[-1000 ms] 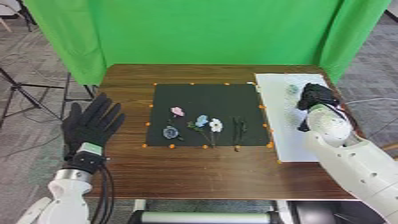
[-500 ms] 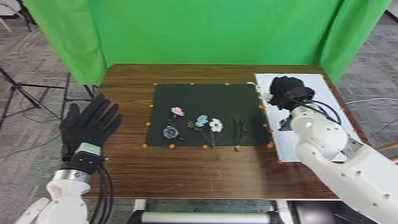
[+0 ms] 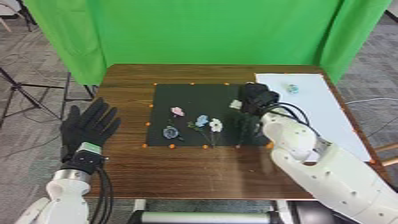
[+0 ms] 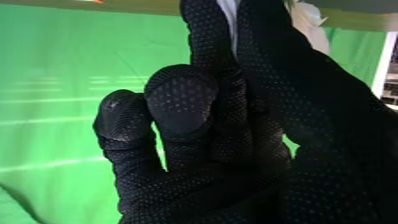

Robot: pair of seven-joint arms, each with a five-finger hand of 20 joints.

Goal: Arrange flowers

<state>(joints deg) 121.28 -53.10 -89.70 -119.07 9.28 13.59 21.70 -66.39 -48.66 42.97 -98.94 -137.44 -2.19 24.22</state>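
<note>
1 tabletop (image 3: pixel 195 175) carries 1 black mat (image 3: pixel 209 95), 1 white sheet (image 3: pixel 320 110), 1 pink flower (image 3: pixel 177 111), 1 light-blue flower (image 3: pixel 202 120), 1 white flower (image 3: pixel 216 124) and 1 grey-blue flower (image 3: pixel 171 132). 1 whitish bloom (image 3: pixel 235 104) also shows.

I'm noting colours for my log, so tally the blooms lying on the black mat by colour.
Pink bloom: 1
Light blue bloom: 1
White bloom: 1
Grey-blue bloom: 1
Total: 4, leaving out the pale flower in the right hand.
</note>
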